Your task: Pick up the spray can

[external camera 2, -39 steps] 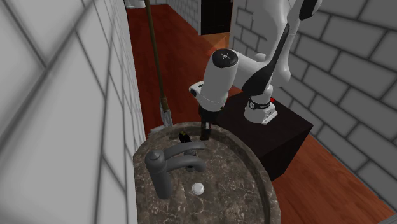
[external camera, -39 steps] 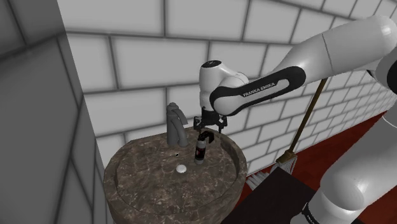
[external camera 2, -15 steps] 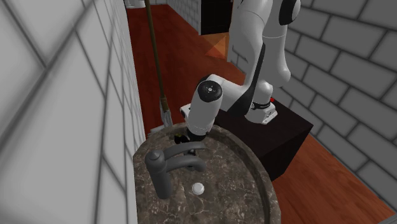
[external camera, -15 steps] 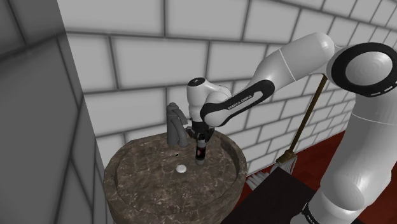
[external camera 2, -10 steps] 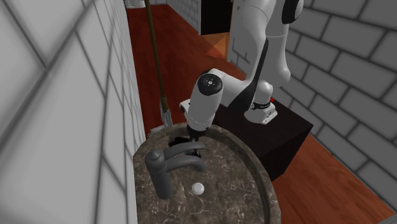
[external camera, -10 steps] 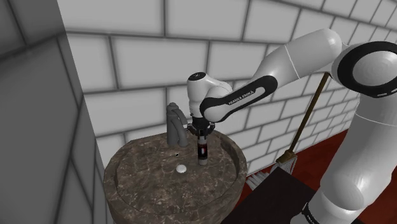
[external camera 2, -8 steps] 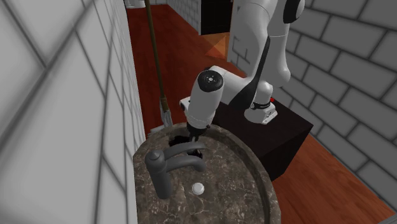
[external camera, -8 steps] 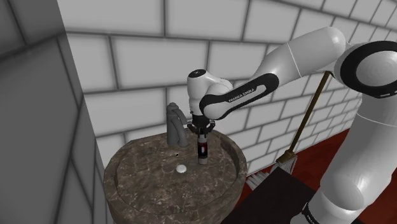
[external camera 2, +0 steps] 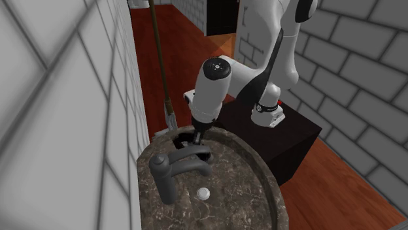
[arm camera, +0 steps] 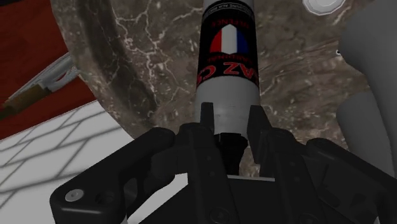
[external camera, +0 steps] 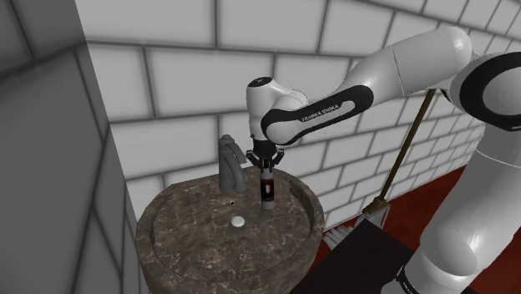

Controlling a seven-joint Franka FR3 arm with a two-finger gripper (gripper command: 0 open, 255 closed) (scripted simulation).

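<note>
The white arm [external camera: 401, 67] stretches across toward the shoulder view's left, and its wrist bends so that the black gripper [external camera: 267, 164] points straight down. Its 2 fingers [arm camera: 205, 119] clasp the top of the spray can [arm camera: 228, 57], 1 on each side.

You see the spray can [external camera: 267, 192] upright directly beneath the gripper [external camera: 267, 166]; its top is clasped between the fingers [arm camera: 205, 118]; pale grey body; black label with red, white and blue stripes.
</note>
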